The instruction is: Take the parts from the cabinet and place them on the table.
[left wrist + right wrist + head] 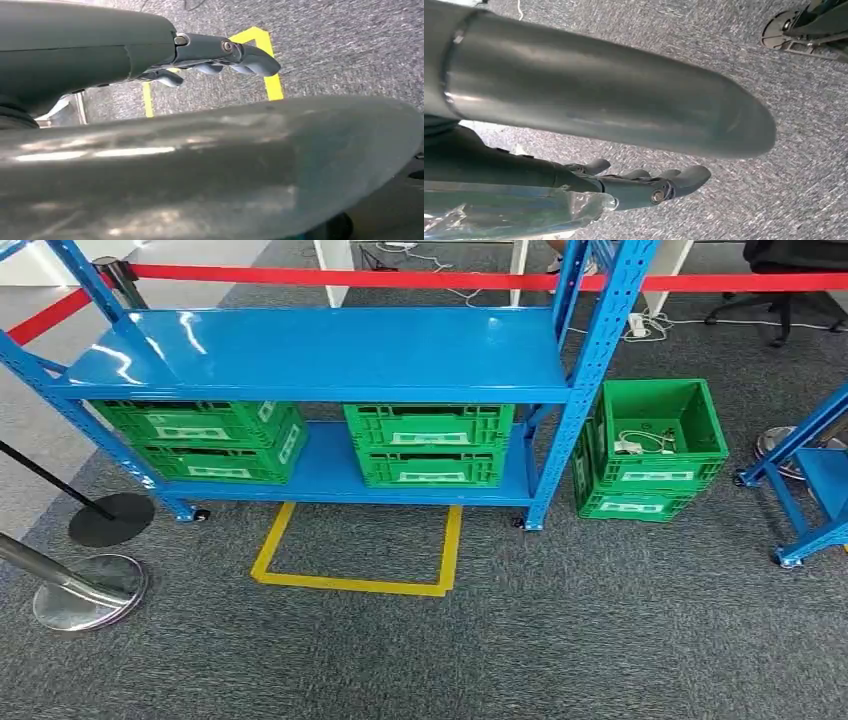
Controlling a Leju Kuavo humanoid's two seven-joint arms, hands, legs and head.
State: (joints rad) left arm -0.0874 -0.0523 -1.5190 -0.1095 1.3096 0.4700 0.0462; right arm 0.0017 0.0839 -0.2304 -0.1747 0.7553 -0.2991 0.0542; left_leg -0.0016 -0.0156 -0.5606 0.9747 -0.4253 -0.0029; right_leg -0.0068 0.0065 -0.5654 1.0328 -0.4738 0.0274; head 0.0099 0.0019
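In the head view you face a blue metal shelving cabinet standing on grey carpet. Its bare top shelf catches the light; on the lower shelf sit two stacks of green slatted plastic crates, one stack at the left and one nearer the middle. What they hold is hidden under the top shelf. Just beside the cabinet's right post, on the floor, stands a third green crate stack, its open top crate holding small pale parts with thin wires, too small for you to tell more. A yellow tape outline marks the carpet in front of the cabinet. A red barrier strap runs behind it, and one chrome and one black stanchion base sit at the left.

In the left wrist view your left hand hangs over the carpet, fingers extended and slightly apart, holding nothing. In the right wrist view your right hand also hangs with fingers loosely extended; it seems empty, though part of the palm is hidden from you.
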